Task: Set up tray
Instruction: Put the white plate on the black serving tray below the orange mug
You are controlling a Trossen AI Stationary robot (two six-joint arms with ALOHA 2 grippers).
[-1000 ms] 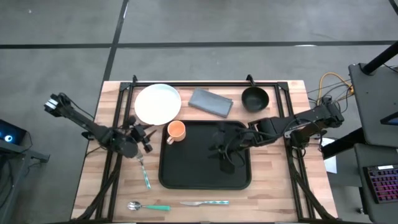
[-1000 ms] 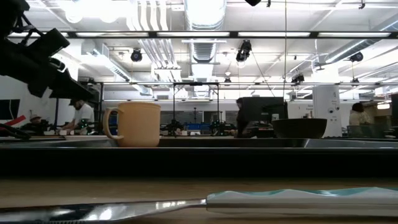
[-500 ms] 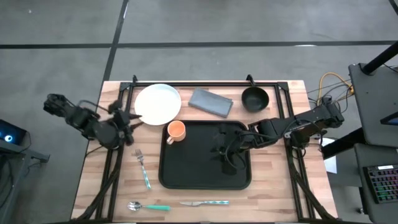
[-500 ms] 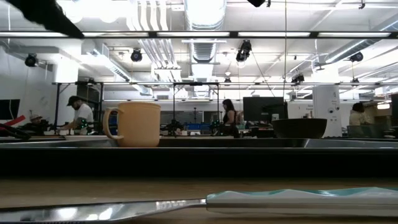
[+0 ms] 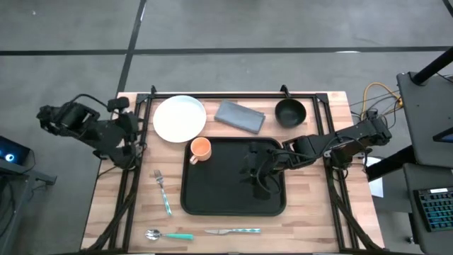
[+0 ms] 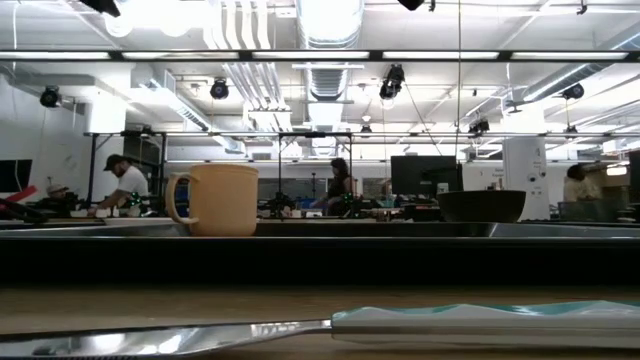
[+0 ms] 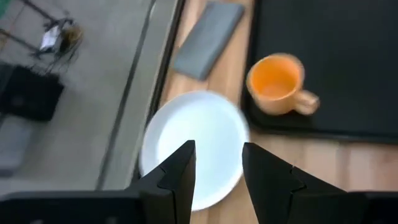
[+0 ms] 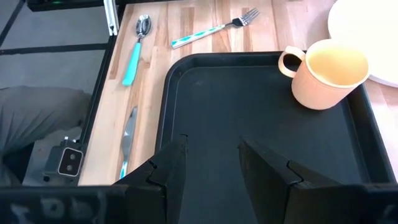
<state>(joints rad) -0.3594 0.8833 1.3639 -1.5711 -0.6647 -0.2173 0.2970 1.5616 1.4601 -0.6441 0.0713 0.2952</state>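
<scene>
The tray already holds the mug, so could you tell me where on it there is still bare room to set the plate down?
The tray is bare across its near and left stretch, bordered by the orange mug at its far left corner. Its right middle is crowded: the right gripper hovers there, open and empty. The white plate lies off the tray, beside the grey napkin.

Place: a large open lab or workshop hall.
Ceiling: exposed silver ventilation ducts (image 6: pixel 330 40), long strip lights, hanging cables.
Floor: grey concrete (image 5: pixel 248 42) beyond the left end effector (image 7: pixel 214 171).
People: a seated person (image 6: pixel 122 185) at distant workbenches; another standing mid-room.
Rig: pale wooden surface (image 5: pixel 311 219) framed by black metal rails.
</scene>
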